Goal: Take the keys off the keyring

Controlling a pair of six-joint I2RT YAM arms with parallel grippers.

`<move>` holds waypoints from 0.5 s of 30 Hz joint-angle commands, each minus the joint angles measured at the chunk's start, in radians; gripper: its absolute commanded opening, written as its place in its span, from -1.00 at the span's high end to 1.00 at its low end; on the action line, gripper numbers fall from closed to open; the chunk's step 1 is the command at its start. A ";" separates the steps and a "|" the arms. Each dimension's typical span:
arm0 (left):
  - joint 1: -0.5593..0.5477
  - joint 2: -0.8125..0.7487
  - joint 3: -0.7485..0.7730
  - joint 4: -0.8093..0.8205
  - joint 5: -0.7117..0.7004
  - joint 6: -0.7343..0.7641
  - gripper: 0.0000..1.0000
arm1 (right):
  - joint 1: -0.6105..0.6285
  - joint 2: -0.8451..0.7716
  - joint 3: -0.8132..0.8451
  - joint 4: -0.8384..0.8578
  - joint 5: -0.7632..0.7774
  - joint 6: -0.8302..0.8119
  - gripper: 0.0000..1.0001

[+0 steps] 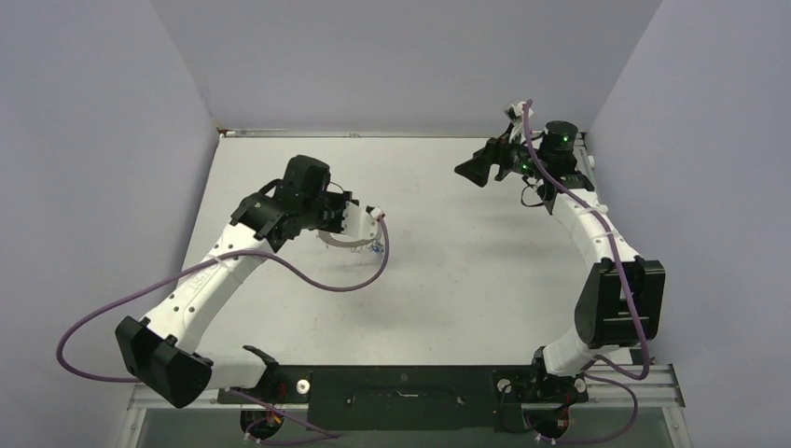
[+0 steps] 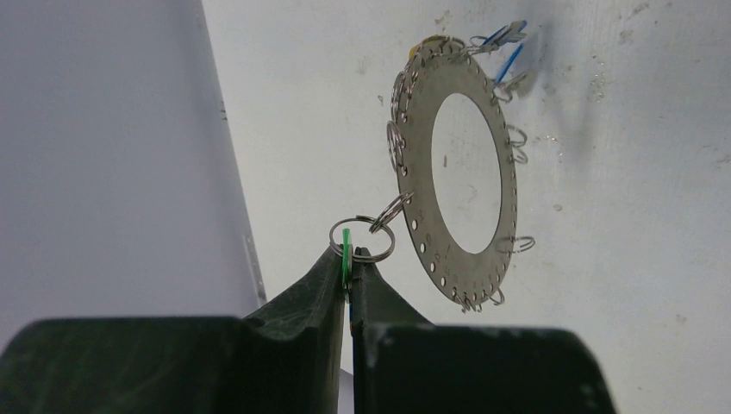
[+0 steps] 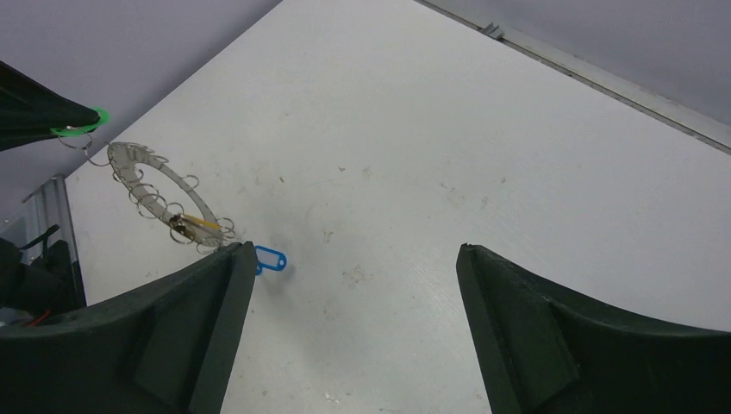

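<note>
My left gripper [image 2: 349, 254] is shut on a green tag [image 2: 346, 250]. A small split ring [image 2: 362, 239] links that tag to the keyring [image 2: 457, 276], a flat silver ring with holes round its rim. The keyring hangs tilted from this grip over the left-middle of the table [image 1: 339, 241]. Blue tags [image 2: 510, 60] and a yellow one [image 3: 203, 222] hang at its far end, low by the table, and one blue tag [image 3: 270, 259] shows beside the left finger in my right wrist view. I can make out no metal keys. My right gripper [image 3: 355, 248] is open and empty, high at the far right [image 1: 469, 171].
Several empty wire loops [image 2: 517, 244] sit round the keyring's rim. Grey walls close the white table [image 1: 448, 271] on the left, back and right. A purple cable [image 1: 354, 280] loops over the table by the left arm.
</note>
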 commanded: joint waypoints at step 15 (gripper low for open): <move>-0.023 -0.322 -0.422 0.639 0.318 0.278 1.00 | 0.252 -0.088 -0.102 0.116 -0.220 -0.151 -0.59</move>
